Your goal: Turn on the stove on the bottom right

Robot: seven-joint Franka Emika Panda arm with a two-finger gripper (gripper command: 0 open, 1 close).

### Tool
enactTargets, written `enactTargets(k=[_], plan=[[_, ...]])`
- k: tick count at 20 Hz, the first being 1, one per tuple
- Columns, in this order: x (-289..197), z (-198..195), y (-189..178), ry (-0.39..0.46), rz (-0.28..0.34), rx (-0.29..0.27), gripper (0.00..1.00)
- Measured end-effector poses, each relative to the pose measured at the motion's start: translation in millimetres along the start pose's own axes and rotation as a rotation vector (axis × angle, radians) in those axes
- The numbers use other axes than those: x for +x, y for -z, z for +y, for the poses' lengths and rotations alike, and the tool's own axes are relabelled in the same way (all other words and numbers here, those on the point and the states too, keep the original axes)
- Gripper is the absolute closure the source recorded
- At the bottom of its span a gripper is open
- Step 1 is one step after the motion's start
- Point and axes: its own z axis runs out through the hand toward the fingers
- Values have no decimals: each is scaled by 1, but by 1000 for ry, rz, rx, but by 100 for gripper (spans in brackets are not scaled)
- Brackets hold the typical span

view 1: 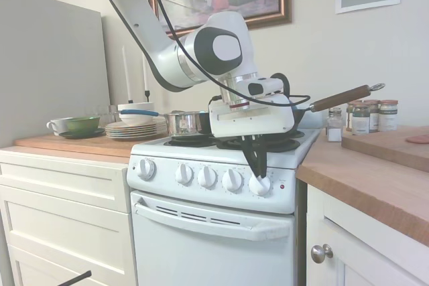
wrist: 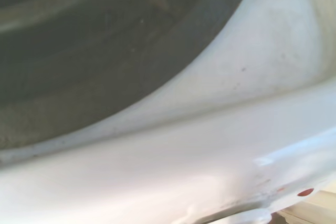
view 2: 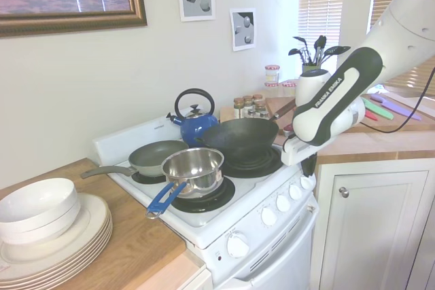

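White enamel fills most of what I see: the stove stands between the drawers and the wooden table, its five round knobs in a row across the front panel. The gripper hangs down over the front edge, and its dark fingers are just above the rightmost knob, the last one before the small red light at about 3 o'clock of it. From the other side of the room the same shows, fingertips above that end knob, with the black wok on the burner just behind.

So the reach looks nearly done, but the grasp is not made yet. What I cannot judge is how far the knob is turned; its pointer is hard to make out, and the red light gives no clear sign of being lit. My guess is that closing on the knob is the step in hand, and the twist, letting go and backing away are left.
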Motion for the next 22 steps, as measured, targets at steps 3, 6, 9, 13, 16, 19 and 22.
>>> enactTargets(k=[3, 6, 9, 13, 16, 19, 22], plan=[[-1, -1, 0, 1, -1, 0, 100], [-8, -5, -2, 6, -8, -2, 100], [-14, -8, -4, 10, -16, -3, 100], [-14, -8, -4, 2, -18, 2, 100], [-14, -8, -4, -15, -25, 10, 100], [-14, -7, -5, -31, -36, 18, 100], [-13, -5, -8, -39, -46, 20, 100]])
